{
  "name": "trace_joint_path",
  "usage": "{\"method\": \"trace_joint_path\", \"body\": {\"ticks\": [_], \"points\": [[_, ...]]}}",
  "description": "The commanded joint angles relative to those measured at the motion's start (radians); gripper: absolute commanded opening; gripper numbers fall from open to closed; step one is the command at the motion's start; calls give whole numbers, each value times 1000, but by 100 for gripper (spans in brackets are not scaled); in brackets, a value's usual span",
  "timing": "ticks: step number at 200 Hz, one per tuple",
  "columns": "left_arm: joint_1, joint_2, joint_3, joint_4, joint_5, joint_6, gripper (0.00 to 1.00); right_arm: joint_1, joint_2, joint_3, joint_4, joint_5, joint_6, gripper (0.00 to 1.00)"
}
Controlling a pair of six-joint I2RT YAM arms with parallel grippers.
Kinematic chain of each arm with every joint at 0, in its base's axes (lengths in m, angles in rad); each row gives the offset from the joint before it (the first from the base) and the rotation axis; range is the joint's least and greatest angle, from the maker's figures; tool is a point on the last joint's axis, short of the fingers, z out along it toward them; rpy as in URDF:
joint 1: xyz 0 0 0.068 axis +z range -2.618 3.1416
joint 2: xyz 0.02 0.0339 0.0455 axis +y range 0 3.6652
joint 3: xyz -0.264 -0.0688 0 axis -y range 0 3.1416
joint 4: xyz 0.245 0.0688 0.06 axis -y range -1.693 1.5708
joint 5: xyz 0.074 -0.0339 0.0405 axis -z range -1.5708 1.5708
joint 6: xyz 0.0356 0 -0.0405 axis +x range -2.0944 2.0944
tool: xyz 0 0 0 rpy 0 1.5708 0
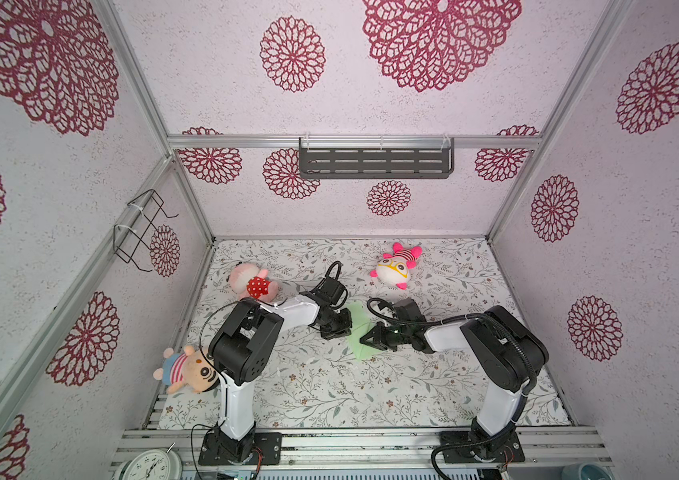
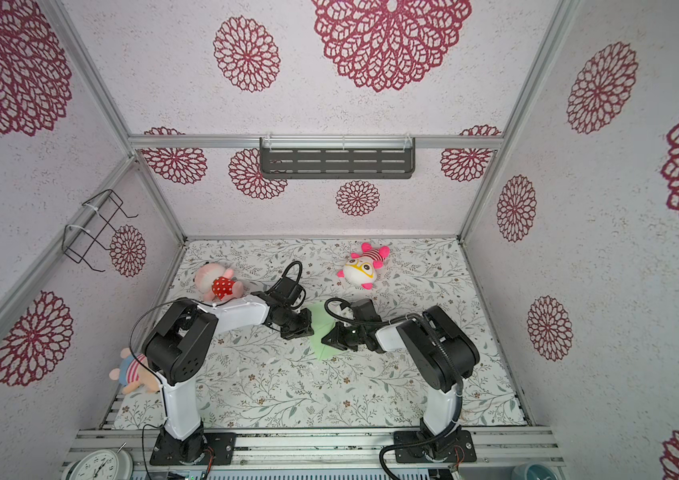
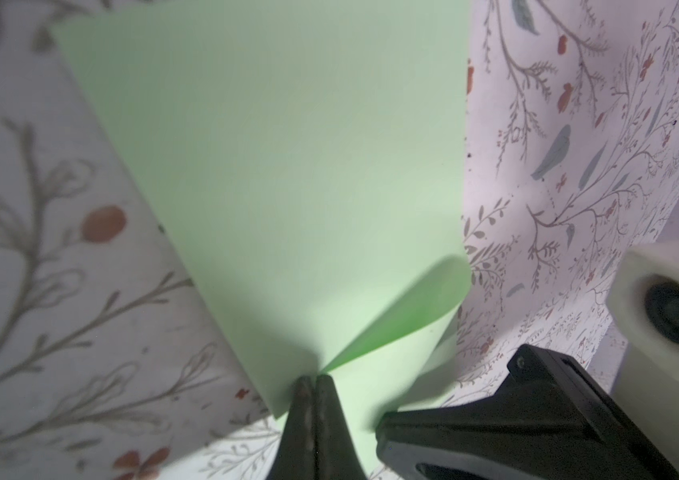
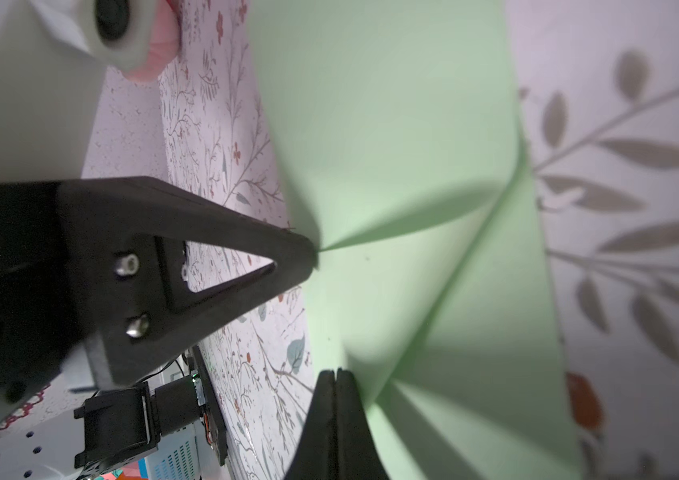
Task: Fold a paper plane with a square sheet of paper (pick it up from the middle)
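Note:
The square sheet of paper point(image 1: 360, 353) point(image 2: 323, 353) is pale mint green. It lies mid-table on the floral cloth, bent into flaps with straight creases. My left gripper point(image 1: 346, 328) point(image 2: 308, 328) is at its left side. In the left wrist view its jaws point(image 3: 313, 379) are shut on the paper's point(image 3: 287, 166) edge, and a fold fans out from the tips. My right gripper point(image 1: 362, 338) point(image 2: 324, 340) reaches in from the right. Its shut tips point(image 4: 335, 372) pinch the paper's point(image 4: 391, 124) edge where creases meet. A paper plane shape is not in view.
Three plush toys lie around: a pink one in a red dotted dress point(image 1: 252, 282) behind the left arm, a white one with yellow glasses point(image 1: 396, 268) at the back, and a striped one point(image 1: 188, 370) at the left edge. A clock point(image 1: 150, 463) sits in front.

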Motion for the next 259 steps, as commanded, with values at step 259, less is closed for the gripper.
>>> {"method": "trace_joint_path", "body": {"ticks": [259], "points": [[-6, 76, -24, -139, -106, 34, 0, -120, -73, 18, 86, -33, -87, 7]]}}
